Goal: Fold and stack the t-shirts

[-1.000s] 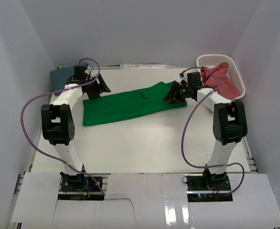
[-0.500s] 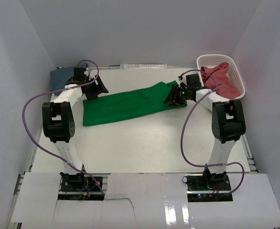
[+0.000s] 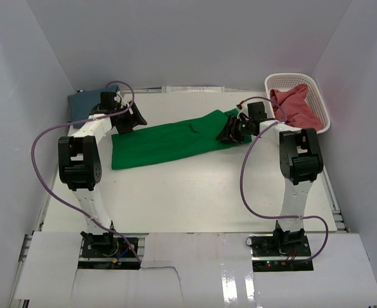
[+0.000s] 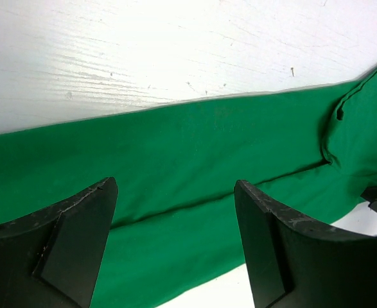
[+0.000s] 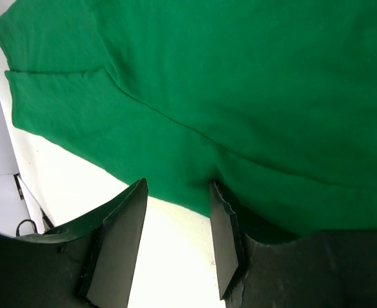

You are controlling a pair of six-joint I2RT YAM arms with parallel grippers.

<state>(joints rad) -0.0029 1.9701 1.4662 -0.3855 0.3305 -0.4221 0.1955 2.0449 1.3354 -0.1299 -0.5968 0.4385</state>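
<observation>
Top view. The green shirt (image 3: 169,141) lies flat on the table (image 3: 175,192) as one long strip. Its long axis runs from near-left to far-right, between my two arms. My left gripper (image 3: 129,119) stands over the strip's left end, at the far edge. My right gripper (image 3: 230,133) stands over the right end, at the near edge. Each arm is therefore nearest its own end of the strip. The blue shirt (image 3: 82,102) lies in the far-left corner, just behind my left arm. The red shirt (image 3: 297,108) sits in the basket (image 3: 289,77) at the far right, well apart from the green one.

Left wrist view. My left gripper (image 4: 175,186) is spread wide and holds nothing. Green cloth fills the gap below it, and the strip runs crosswise to the opening. The bare table shows beyond the cloth's far edge.

Right wrist view. My right gripper (image 5: 178,192) stands at a middling gap, narrower than the left. I see no cloth pinched in it. The shirt's edge lies right at the tips, with cloth ahead and bare table between the fingers behind it.

Judgement: the next move calls for a grip on each end. The right end's edge is already lined up for it.
</observation>
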